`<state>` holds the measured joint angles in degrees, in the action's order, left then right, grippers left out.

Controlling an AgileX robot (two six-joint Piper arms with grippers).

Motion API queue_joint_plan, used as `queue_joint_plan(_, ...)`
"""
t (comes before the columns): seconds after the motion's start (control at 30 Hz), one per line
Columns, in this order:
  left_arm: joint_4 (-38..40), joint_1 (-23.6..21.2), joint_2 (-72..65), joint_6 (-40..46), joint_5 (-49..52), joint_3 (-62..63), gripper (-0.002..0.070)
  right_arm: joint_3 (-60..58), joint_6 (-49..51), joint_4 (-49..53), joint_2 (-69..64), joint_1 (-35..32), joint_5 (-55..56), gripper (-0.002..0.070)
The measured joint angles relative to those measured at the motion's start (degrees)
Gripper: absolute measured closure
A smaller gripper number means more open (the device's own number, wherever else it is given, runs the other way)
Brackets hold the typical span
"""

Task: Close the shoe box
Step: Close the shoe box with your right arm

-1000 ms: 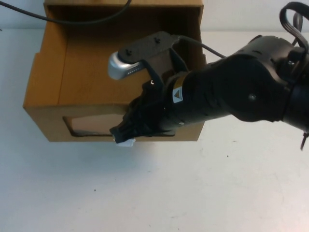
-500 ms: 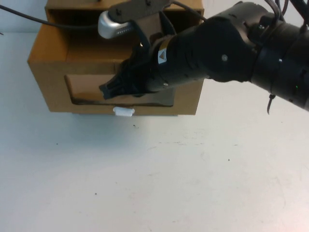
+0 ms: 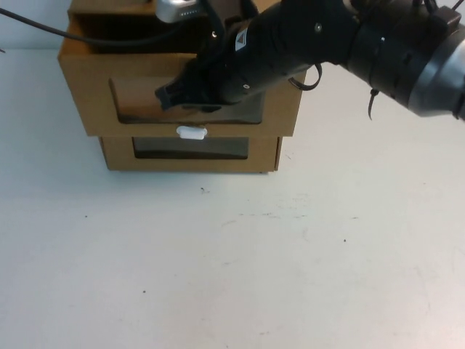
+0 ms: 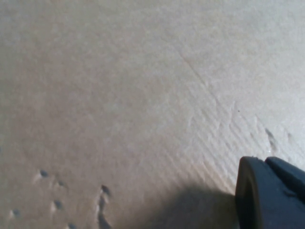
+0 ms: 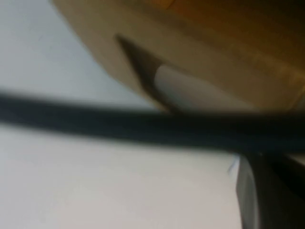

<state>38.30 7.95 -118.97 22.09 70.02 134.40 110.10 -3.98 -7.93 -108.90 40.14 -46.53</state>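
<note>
The shoe box is the upper of two stacked brown cardboard boxes at the far edge of the table. Its front panel has a wide clear window, with a small white pull tab just below. The drawer still stands out a little from its shell. My right gripper reaches in from the right, shut, its tip against the window panel. In the right wrist view the cardboard front is close and blurred. My left gripper shows as one dark finger next to plain cardboard.
The lower cardboard box has its own window under the white tab. A black cable runs in from the far left over the boxes. White table stretches in front of the boxes.
My right gripper has moved away from me against the drawer front. The drawer has slid far back into its shell, and the lower box's front has come into view.
</note>
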Motion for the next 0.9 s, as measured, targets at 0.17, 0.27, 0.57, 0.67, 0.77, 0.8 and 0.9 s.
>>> queue_joint_plan(0.17, 0.0, 0.0, 0.0, 0.0, 0.13, 0.0, 0.068, 1.44, -2.46, -2.7, 0.12, 0.0, -5.94, 0.0688)
queue_joint_plan(0.27, 0.0, 0.0, 0.0, 0.11, 0.13, 0.0, 0.068, 1.64, -2.67, -2.7, 1.22, -0.05, -8.83, 0.0688)
queue_joint_plan(0.57, 0.0, 0.0, 0.0, 0.2, 0.17, 0.0, 0.068, 2.07, -2.12, -1.06, 3.57, -4.09, -9.42, 0.0688)
queue_joint_plan(0.67, 0.0, 0.0, 0.0, 0.31, 0.17, 0.0, 0.068, 2.07, -2.1, -1.9, 3.33, -6.02, -8.16, 0.0688)
queue_joint_plan(0.77, 0.0, 0.0, 0.0, 0.31, 0.26, 0.0, 0.068, 2.07, -2.1, -3.29, 3.0, -6.84, -6.74, 0.0688)
queue_joint_plan(0.8, 0.0, 0.0, 0.0, 0.42, 0.26, 0.0, 0.068, 2.07, -2.1, -3.46, 2.74, -6.98, -6.06, 0.0688)
queue_joint_plan(0.9, 0.0, 0.0, 0.0, 0.42, 0.26, 0.0, 0.068, 2.07, -2.1, -3.97, 1.77, -7.49, -4.19, 0.0688)
